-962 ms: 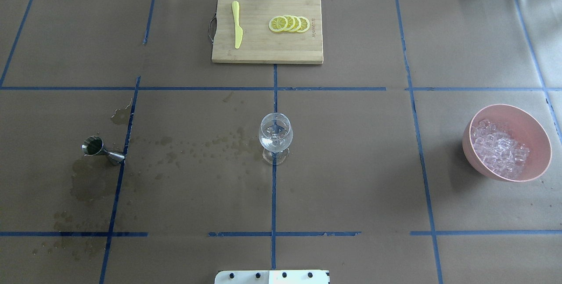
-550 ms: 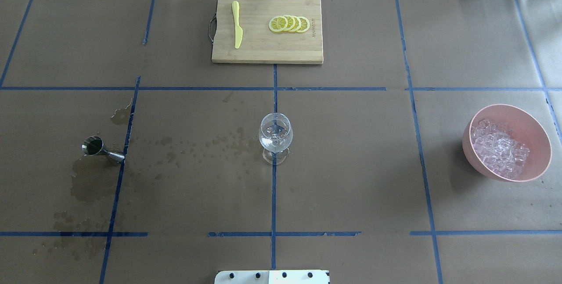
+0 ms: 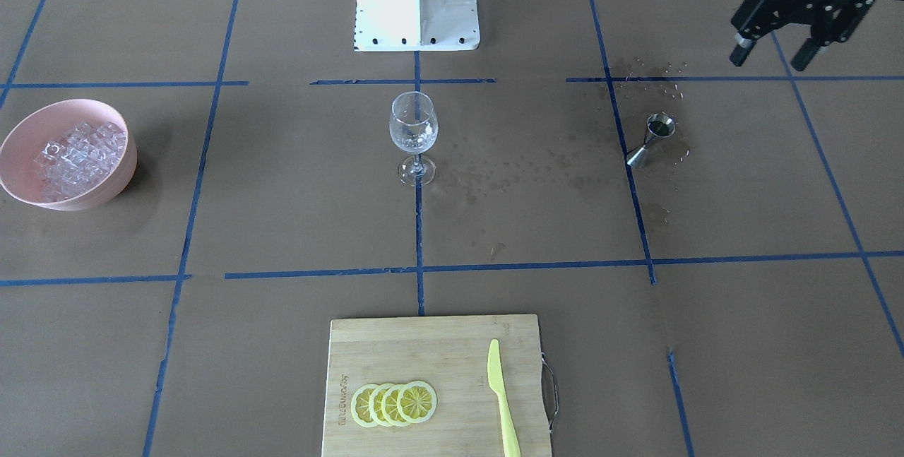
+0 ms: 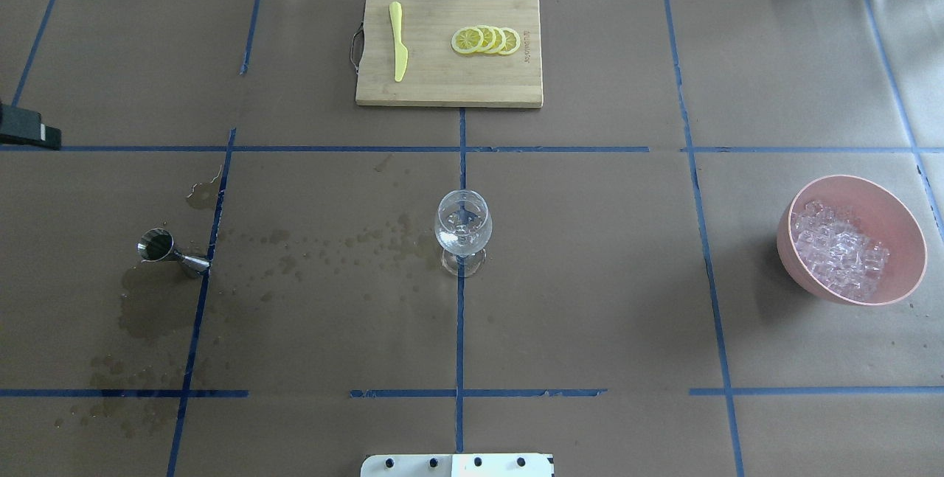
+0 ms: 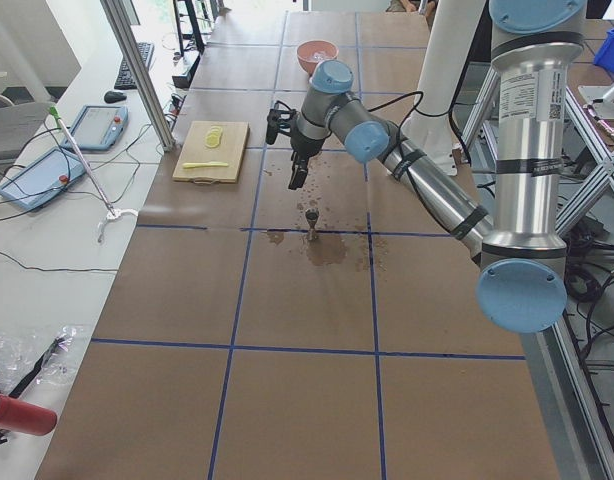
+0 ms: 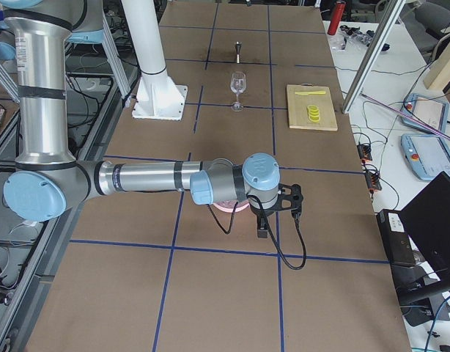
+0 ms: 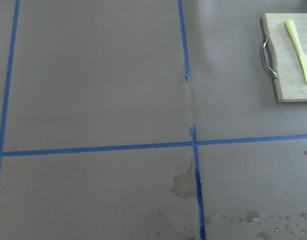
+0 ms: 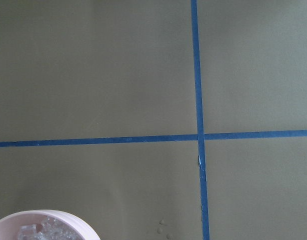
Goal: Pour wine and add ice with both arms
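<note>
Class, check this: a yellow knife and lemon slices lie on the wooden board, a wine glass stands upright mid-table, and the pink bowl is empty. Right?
No. The pink bowl is not empty: it holds ice cubes, as the overhead exterior view shows. The yellow knife and lemon slices do lie on the wooden board, and the wine glass stands upright mid-table.

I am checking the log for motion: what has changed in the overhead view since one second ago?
The left gripper has come into the overhead view at its left edge, open, holding nothing. The jigger, wine glass and ice stayed put.
</note>
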### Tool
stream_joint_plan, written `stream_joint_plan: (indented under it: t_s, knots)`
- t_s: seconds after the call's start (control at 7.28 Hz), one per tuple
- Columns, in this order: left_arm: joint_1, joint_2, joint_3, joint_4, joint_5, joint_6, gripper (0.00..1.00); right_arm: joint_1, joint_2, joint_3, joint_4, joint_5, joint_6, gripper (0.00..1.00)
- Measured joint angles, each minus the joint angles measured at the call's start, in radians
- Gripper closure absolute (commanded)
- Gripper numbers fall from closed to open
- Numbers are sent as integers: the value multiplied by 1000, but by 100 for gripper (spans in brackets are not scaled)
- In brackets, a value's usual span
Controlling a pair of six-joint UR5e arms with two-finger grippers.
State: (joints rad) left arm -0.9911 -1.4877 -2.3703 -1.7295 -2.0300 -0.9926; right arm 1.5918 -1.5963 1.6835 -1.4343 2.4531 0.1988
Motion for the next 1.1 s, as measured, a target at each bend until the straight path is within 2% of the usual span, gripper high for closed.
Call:
stream_joint_plan:
  t_s: [0.41,0.55,0.82,1.1]
  knots:
    - [306,296,-44,-389,325,-263,0,-2,16,3,10,11,24,0]
    - [436,348,-42,-438,465,-352,0,-5,25,5,9,25,42,0]
    - [698,380,-40,-373,738,-559,0,-8,32,11,10,44,59,0]
    - [860,347,14,-281,967,-695,0,-10,38,19,11,47,77,0]
